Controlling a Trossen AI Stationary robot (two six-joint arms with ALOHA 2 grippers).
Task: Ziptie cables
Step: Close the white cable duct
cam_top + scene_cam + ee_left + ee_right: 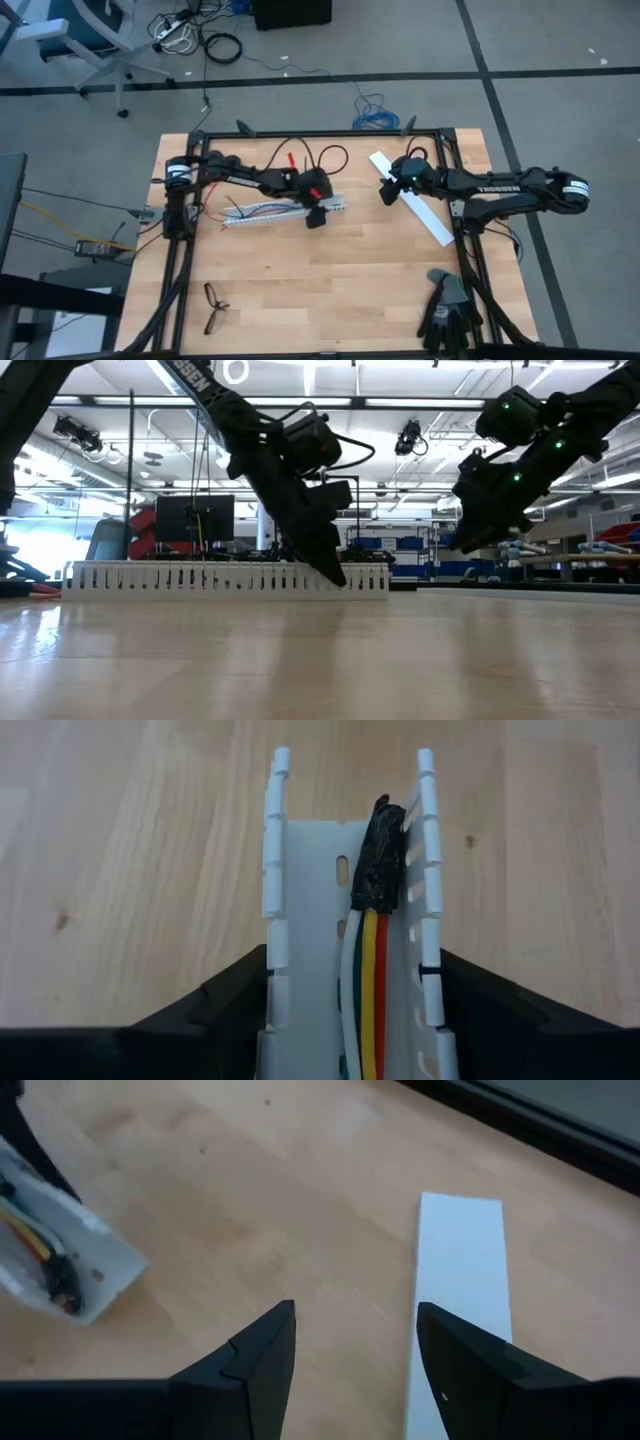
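A white slotted strip (275,210) lies on the wooden table and holds the cables (365,980), white, green, yellow and red, with a black taped end (380,855). My left gripper (355,970) is open and slants down over the strip's right end (335,575), one finger outside each slotted wall. My right gripper (355,1340) hangs open above the table, right of that strip (60,1270) and beside a flat white strip (460,1260), touching nothing. No ziptie shows in any view. My left gripper has its fingers (235,985) standing on either side of the slotted strip's end (275,935), slanting down along its length. I cannot tell whether they touch its walls. The strip lies flat on the table.
The flat white strip (410,195) lies slanted at the right. Black eyeglasses (213,305) lie near the front left and dark gloves (447,310) at the front right. Black frame rails (465,215) run along the table's sides and far edge.
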